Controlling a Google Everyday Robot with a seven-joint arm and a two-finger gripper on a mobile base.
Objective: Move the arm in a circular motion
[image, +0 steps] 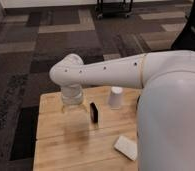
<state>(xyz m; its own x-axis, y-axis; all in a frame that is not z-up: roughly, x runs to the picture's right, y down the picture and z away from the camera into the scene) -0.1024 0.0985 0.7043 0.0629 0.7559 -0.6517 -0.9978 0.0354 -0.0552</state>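
Note:
The large glossy white arm (116, 72) reaches in from the right over a wooden table (56, 150). Its thick rounded segments carry small dark dots. It bends at a joint (67, 70) above the table's far left part and turns straight down. The translucent gripper (73, 106) hangs at its tip, just above the tabletop near the far left corner. It holds nothing that I can see.
A small black object (94, 111) stands on the table just right of the gripper. A small white cup (116, 97) sits upside down further right. A flat white object (126, 147) lies near the front right. Patterned carpet (21, 60) surrounds the table, and a dark cart (113, 7) stands at the back.

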